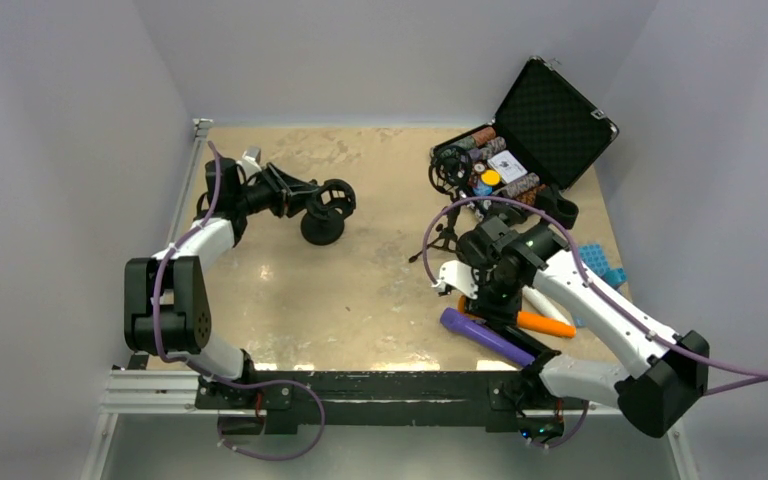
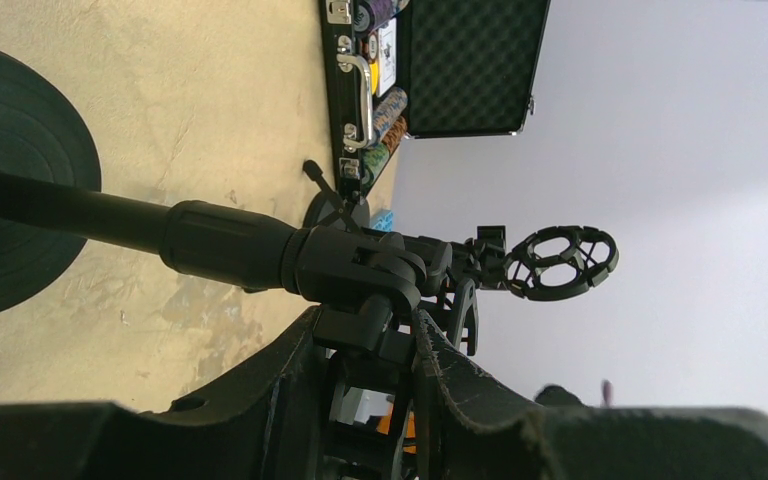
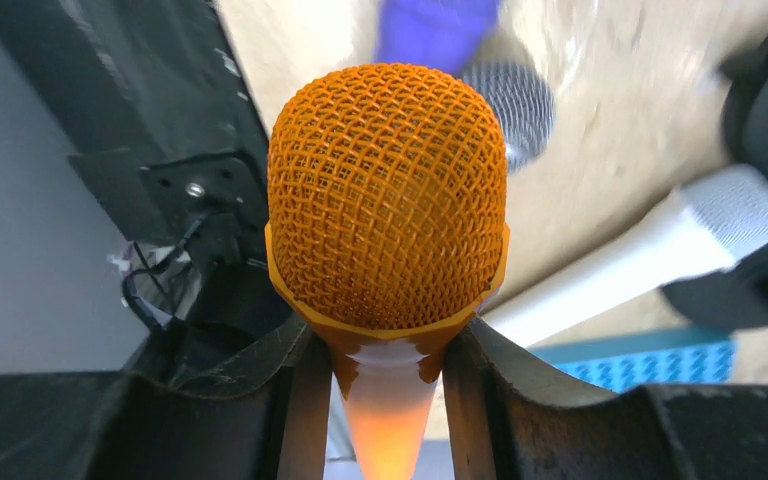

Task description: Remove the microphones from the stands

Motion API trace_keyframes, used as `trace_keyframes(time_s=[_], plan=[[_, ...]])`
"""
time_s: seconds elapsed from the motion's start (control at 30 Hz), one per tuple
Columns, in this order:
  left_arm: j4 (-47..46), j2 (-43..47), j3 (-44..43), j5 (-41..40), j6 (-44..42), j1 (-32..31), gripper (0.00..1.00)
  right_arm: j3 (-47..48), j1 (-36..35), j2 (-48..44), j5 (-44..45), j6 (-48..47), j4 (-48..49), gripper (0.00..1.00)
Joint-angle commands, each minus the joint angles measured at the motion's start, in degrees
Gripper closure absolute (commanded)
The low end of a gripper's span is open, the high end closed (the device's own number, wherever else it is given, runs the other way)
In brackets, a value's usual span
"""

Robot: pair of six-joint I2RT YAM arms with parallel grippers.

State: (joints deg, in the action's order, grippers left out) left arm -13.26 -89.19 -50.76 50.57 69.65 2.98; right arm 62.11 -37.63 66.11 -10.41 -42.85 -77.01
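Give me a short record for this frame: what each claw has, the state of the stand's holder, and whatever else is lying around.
left claw: closed on the joint of the stand
right claw: closed on the orange microphone
holder ring: empty
stand base: on the table, far left part
loose items by right claw: purple microphone, white microphone
case: open, far right corner
task status: microphone looks out of the stand

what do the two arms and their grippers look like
The left arm and right arm have white shells, boxy black joints and a looping purple cable each. The left gripper and right gripper are black, with two scuffed fingers.
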Motion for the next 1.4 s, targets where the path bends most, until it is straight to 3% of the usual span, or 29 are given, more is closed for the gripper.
trace_keyframes(time_s=[0.0,0.23,0.53,0.77,0.87,0.97,1.1,1.37], plan=[[-4.9,3.1,-1.6,1.6,0.1,0.4,1.00,-5.4,6.9,0.9,10.5,2.7,6.2,1.00],[-4.5,3.6,-1.4,1.4,0.1,0.2,1.00,-9.4,12.1,4.1,14.1,-0.4,18.7,1.00],[-4.5,3.6,-2.2,2.2,-0.5,0.2,1.00,-12.2,13.0,11.0,12.8,-0.3,25.0,0.83],[-4.4,4.0,-1.7,2.1,-1.0,0.3,1.00,-12.9,15.2,14.9,12.4,-0.8,25.5,0.77],[-4.3,4.1,-1.6,2.2,-1.1,0.2,1.00,-13.0,15.4,14.9,11.4,-1.0,25.3,0.59],[-4.5,4.0,-1.7,2.2,-1.1,0.3,1.00,-12.9,15.4,13.6,11.2,-1.4,25.4,0.53],[-5.7,3.6,-1.7,2.6,-1.5,0.2,1.00,-12.4,15.5,11.7,11.1,-1.9,24.9,0.24],[-6.9,2.8,-2.4,3.7,-1.2,-0.4,1.00,-13.6,15.4,5.7,10.7,-3.0,22.5,0.22]])
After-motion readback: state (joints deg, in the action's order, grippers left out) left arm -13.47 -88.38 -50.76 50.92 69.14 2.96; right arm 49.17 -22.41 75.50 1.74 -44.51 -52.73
